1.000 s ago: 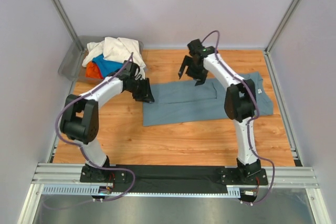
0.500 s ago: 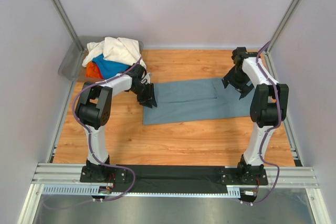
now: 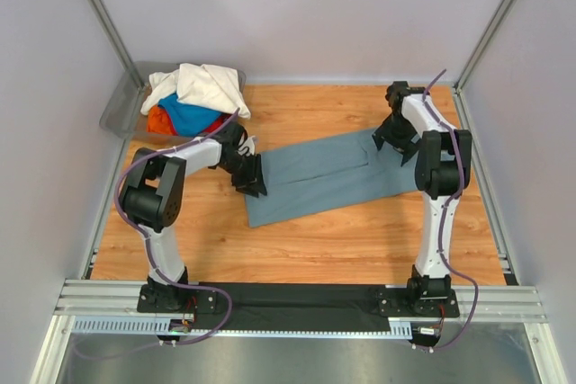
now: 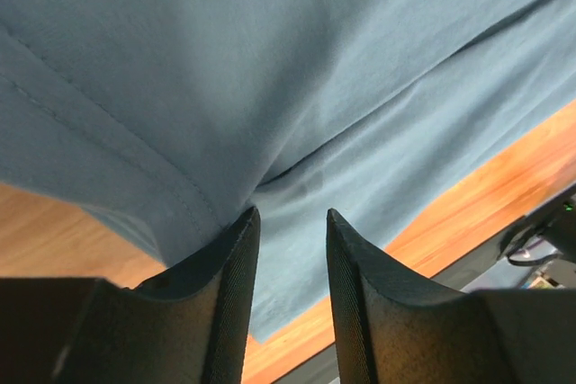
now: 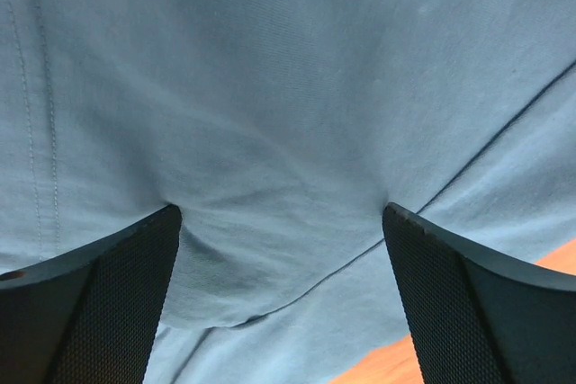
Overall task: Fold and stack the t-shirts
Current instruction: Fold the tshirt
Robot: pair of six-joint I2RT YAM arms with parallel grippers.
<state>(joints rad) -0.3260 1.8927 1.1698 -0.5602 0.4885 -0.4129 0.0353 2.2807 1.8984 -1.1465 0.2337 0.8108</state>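
The slate grey-blue t-shirt (image 3: pixel 328 173) lies folded into a long strip, slanted across the wooden table. My left gripper (image 3: pixel 250 179) is down on its left end. In the left wrist view the jaws (image 4: pixel 291 213) stand a narrow gap apart, and cloth (image 4: pixel 270 60) bunches at the left fingertip. My right gripper (image 3: pixel 393 137) is on the strip's right end. It is wide open (image 5: pixel 281 209), its fingertips pressing into the cloth (image 5: pixel 288 87), which wrinkles between them. Cream-white (image 3: pixel 205 83), bright blue (image 3: pixel 191 115) and red-orange (image 3: pixel 159 120) shirts are piled in the bin.
The grey plastic bin (image 3: pixel 120 107) stands at the back left corner. White walls with metal posts enclose the table. Bare wood (image 3: pixel 342 240) lies in front of the strip. The arm bases sit on the black rail (image 3: pixel 297 299) at the near edge.
The right arm swung from the shirt's middle to its right end and came down on it. The shirt rotated: its right end went back, its left end came nearer. The left gripper moved slightly nearer.
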